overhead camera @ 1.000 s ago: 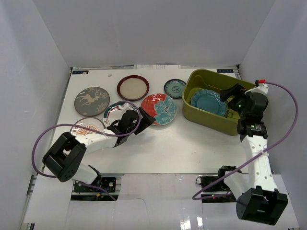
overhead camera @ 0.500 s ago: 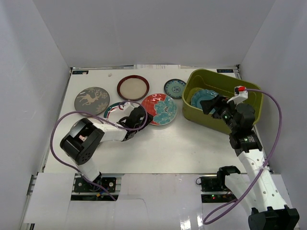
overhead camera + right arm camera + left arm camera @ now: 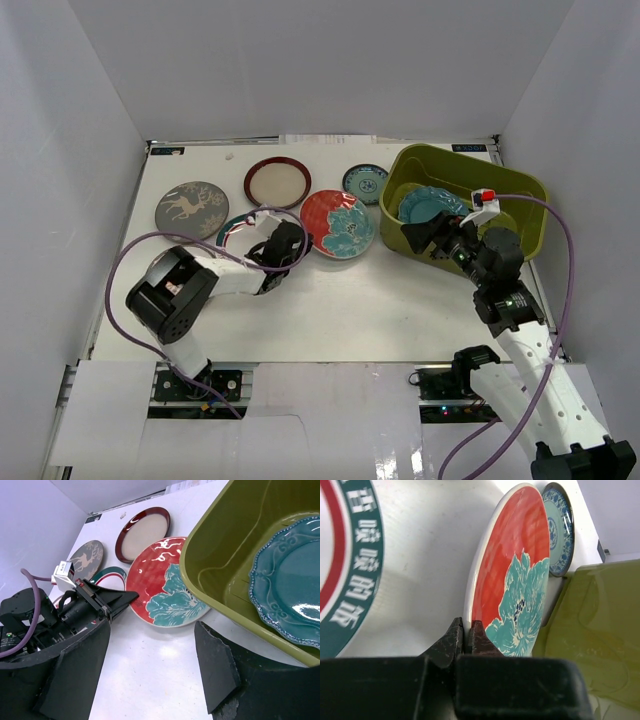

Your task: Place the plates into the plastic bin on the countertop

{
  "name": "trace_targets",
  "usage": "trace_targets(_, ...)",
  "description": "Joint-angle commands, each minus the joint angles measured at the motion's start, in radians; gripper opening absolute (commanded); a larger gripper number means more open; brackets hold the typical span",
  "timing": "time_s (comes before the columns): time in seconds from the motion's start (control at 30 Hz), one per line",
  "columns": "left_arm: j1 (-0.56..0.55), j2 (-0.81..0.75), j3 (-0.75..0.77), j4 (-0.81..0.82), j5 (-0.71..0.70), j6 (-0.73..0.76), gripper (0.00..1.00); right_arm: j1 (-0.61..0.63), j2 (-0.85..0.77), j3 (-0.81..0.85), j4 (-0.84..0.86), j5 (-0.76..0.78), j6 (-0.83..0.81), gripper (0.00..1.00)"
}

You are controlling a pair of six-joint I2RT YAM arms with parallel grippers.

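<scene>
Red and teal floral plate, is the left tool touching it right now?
Touching. The left wrist view shows the left tool closed on the near rim of the floral plate, one finger on each face, no gap visible.

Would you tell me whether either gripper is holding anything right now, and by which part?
The left gripper pinches the red floral plate by its rim, with the plate tilted; the right gripper is open and empty.

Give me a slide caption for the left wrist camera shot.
Left claw shut on the rim of the red-and-teal floral plate, with the olive bin just beyond.
</scene>
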Motion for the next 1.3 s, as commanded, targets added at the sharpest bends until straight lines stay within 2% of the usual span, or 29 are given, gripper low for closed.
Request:
trace_targets(0.0,-0.006,-0.081,-0.054,-0.074,-0.035,0.060,0.00,0.011,-0.024,0.016,-0.008,-0.013,0.004,0.74)
trace_targets(0.2,-0.006,-0.273,-0.170,-0.069,-0.011,0.096,0.00,0.024,-0.030,0.024,-0.053,-0.061,0.001,0.76)
trace_targets(0.4,-0.003,-0.620,-0.268,-0.136,0.018,0.149,0.00,0.066,0.036,0.041,-0.082,-0.168,-0.019,0.88)
trace_targets(0.43,0.002,-0.710,-0.279,-0.144,0.046,0.152,0.00,0.094,0.045,0.041,-0.080,-0.171,-0.022,0.92)
trace_targets(0.53,0.013,-0.839,-0.298,-0.202,0.098,0.163,0.00,0.172,0.088,0.035,-0.070,-0.173,-0.028,0.98)
trace_targets(0.6,0.017,-0.951,-0.296,-0.265,0.153,0.166,0.00,0.239,0.119,0.027,-0.047,-0.168,-0.028,0.99)
trace_targets(0.7,0.023,-1.074,-0.289,-0.320,0.257,0.165,0.00,0.299,0.140,0.013,-0.014,-0.132,-0.026,0.96)
trace_targets(0.9,0.025,-1.201,-0.239,-0.454,0.397,0.163,0.00,0.336,0.160,-0.011,0.028,-0.075,-0.002,0.94)
trace_targets(1.03,0.025,-1.272,-0.245,-0.410,0.538,0.151,0.00,0.338,0.185,-0.018,0.061,-0.110,0.015,0.95)
trace_targets(1.17,0.026,-1.286,-0.247,-0.345,0.603,0.142,0.00,0.338,0.205,-0.033,0.133,-0.158,0.050,1.00)
trace_targets(1.27,0.026,-1.293,-0.252,-0.295,0.627,0.143,0.00,0.336,0.209,-0.034,0.147,-0.158,0.064,0.88)
